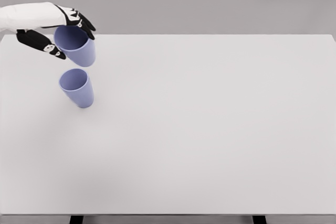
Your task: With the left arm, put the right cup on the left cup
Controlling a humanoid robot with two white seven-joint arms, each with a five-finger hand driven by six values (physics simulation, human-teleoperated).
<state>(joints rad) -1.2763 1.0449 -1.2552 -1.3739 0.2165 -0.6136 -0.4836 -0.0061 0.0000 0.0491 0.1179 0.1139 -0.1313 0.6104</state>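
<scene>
While the left hand grips one lavender cup with fingers curled round its rim, seemingly airborne, the other cup stands below on the white tabletop.

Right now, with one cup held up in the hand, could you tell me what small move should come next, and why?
Probably carry the held cup toward the viewer until it is over the standing cup, then lower it. The left hand grips it in the air, and it appears offset behind the other cup's open mouth.
</scene>
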